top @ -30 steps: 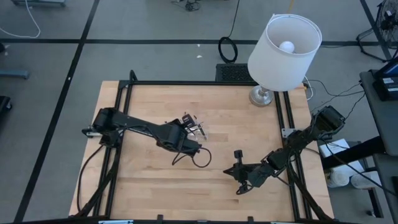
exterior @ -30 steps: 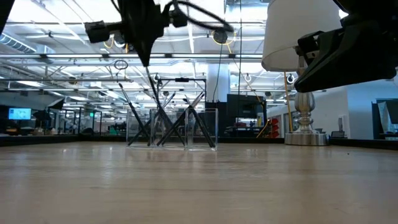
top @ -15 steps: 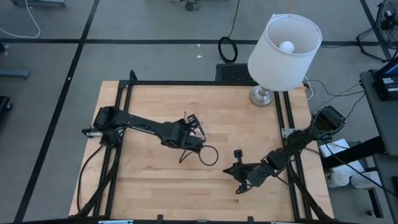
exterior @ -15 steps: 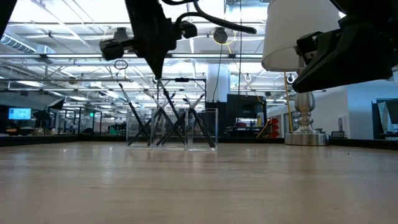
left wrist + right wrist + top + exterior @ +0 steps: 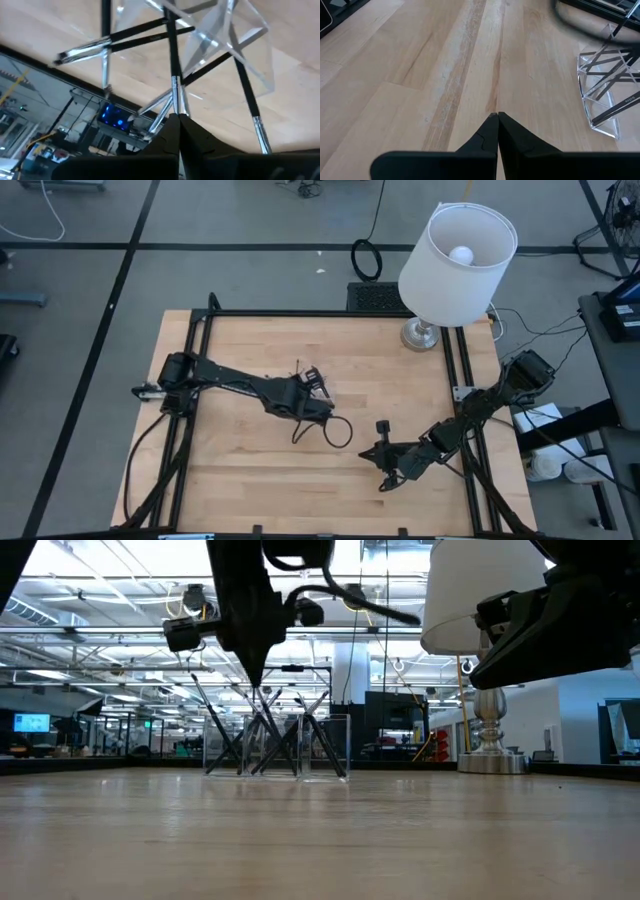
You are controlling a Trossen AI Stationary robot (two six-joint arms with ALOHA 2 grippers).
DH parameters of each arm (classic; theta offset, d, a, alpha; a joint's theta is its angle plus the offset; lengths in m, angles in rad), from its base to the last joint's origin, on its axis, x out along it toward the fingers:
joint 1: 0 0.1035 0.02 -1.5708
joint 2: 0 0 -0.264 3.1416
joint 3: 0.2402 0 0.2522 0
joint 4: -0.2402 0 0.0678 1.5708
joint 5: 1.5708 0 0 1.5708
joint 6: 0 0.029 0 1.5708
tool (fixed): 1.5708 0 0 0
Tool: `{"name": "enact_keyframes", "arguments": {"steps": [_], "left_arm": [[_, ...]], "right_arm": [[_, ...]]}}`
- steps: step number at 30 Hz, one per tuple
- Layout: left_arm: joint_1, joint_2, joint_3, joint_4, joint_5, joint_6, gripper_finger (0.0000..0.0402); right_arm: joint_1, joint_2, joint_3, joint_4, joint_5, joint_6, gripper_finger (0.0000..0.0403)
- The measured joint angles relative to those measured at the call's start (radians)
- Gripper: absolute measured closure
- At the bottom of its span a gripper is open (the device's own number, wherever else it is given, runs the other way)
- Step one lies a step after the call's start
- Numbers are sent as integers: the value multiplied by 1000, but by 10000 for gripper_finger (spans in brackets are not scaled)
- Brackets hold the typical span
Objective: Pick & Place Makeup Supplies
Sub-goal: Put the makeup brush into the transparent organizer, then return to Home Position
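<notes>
A small clear plastic holder point(image 5: 308, 372) stands mid-table with several thin dark makeup sticks point(image 5: 275, 740) leaning crossed inside it, their silvery sections poking over its walls. My left gripper point(image 5: 318, 387) hangs just above it, pointing steeply down, shut on one stick point(image 5: 172, 55). In the low view the left gripper point(image 5: 255, 680) tapers to a point over the holder point(image 5: 300, 745). My right gripper point(image 5: 368, 450) hovers shut and empty over bare wood near the front right; in the right wrist view the right gripper point(image 5: 497, 116) has the holder point(image 5: 605, 100) off to its right. My left gripper pinches the silvery section point(image 5: 175, 97) of one stick at its near end, between the two fingertips. The fingers come from above, slanting down, roughly in line with the stick. The stick's dark end point(image 5: 169, 25) reaches into the clear holder among the other sticks.
A white-shaded lamp point(image 5: 458, 255) stands on its metal base point(image 5: 422, 335) at the far right corner. A black cable loop point(image 5: 335, 430) hangs from the left arm over the table. Black frame rails point(image 5: 320, 313) border the table. Bare wood lies to the near left.
My left gripper has sunk and shifted toward the table's right edge, coming down over the clear holder while staying shut, and the stick it holds has gone down among the others. The right arm has kept still.
</notes>
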Motion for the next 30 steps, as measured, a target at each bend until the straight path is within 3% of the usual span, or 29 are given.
{"name": "enact_keyframes", "arguments": {"steps": [7,14,18,23,27,30], "left_arm": [[-1,13,0,-4,-7,-68,381],[-5,5,20,-86,-11,-169,305],[-17,4,46,-115,-70,-217,262],[-52,4,151,-210,-146,-313,227],[-116,-8,280,-289,-231,-489,216],[-178,-100,350,-284,-166,-587,222]], "right_arm": [[0,0,0,0,0,0,403],[0,0,0,0,0,1,403],[0,0,0,0,0,2,403],[1,0,0,0,-1,3,403],[1,0,0,0,-1,3,403],[1,0,0,-3,0,3,403]]}}
